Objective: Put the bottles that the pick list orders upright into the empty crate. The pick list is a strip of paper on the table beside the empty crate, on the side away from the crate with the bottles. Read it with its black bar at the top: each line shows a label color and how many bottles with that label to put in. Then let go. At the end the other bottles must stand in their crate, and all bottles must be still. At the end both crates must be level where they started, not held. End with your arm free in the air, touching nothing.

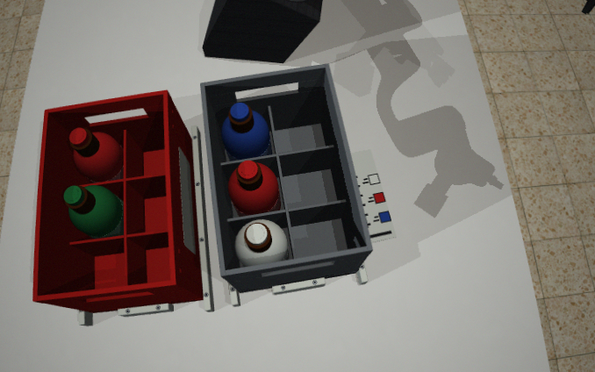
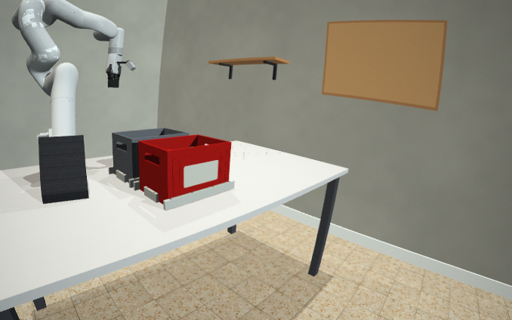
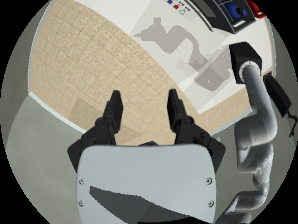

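The gripper [image 2: 113, 86] [image 3: 144, 97] is open, its fingers apart with nothing between them, high above and well apart from the crates. The arm [image 2: 64, 88] [image 3: 262, 117] touches neither crate. Beneath, on the table [image 1: 448, 307] [image 2: 283, 166] [image 3: 122, 17], the gray crate [image 1: 211, 175] [image 2: 122, 162] [image 3: 216, 18] holds an upright blue bottle [image 1: 247, 137] [image 3: 234, 10], red bottle [image 1: 254, 190] and white bottle [image 1: 263, 247] in one row. Just beside it lies the partly hidden list [image 1: 366, 162] [image 3: 179, 9], showing blue, red and white squares. Across the gray crate, the red crate [image 1: 170, 189] [image 2: 155, 177] [image 3: 258, 11] holds another red bottle [image 1: 98, 155] and a green bottle [image 1: 97, 212].

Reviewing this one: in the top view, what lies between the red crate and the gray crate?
A long pale rail with screws lies on the table between the two crates, shown in the top view.
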